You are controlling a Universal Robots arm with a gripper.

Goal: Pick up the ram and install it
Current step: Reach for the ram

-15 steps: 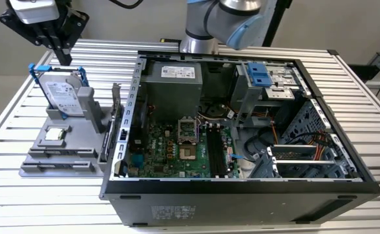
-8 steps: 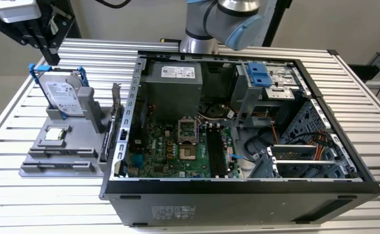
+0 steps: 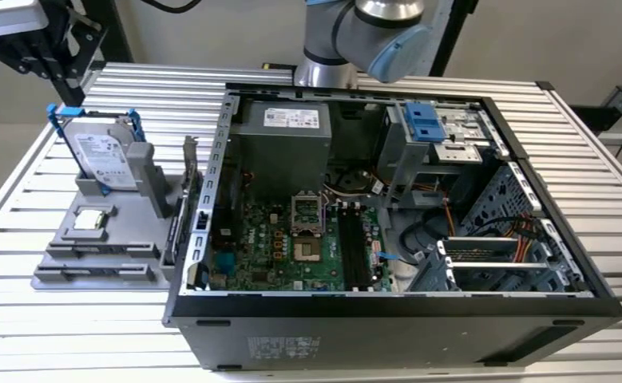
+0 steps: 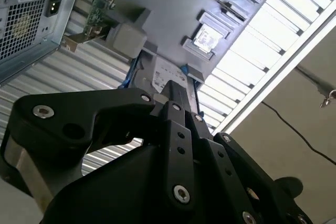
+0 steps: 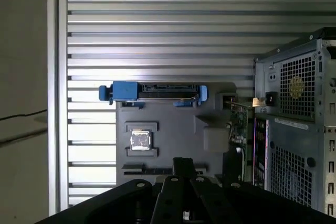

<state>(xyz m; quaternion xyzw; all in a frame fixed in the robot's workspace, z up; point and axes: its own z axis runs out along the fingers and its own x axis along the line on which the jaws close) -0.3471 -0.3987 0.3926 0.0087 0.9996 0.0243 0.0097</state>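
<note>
The ram (image 3: 93, 274) is a long, thin, dark stick set on its edge in a slot at the near end of the grey holder (image 3: 129, 239). It is on the tabletop (image 3: 33, 327), to the exterior view's left of the open computer case (image 3: 396, 327). The first wrist view shows it edge-on as a narrow dark strip (image 5: 147, 168), running crosswise, uninstalled.

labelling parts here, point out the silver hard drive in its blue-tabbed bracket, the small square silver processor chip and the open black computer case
silver hard drive (image 3: 106, 162), exterior view, labelled face
square silver processor chip (image 5: 140, 140), first wrist view, its middle
open black computer case (image 3: 396, 335), exterior view, near outer wall
</note>
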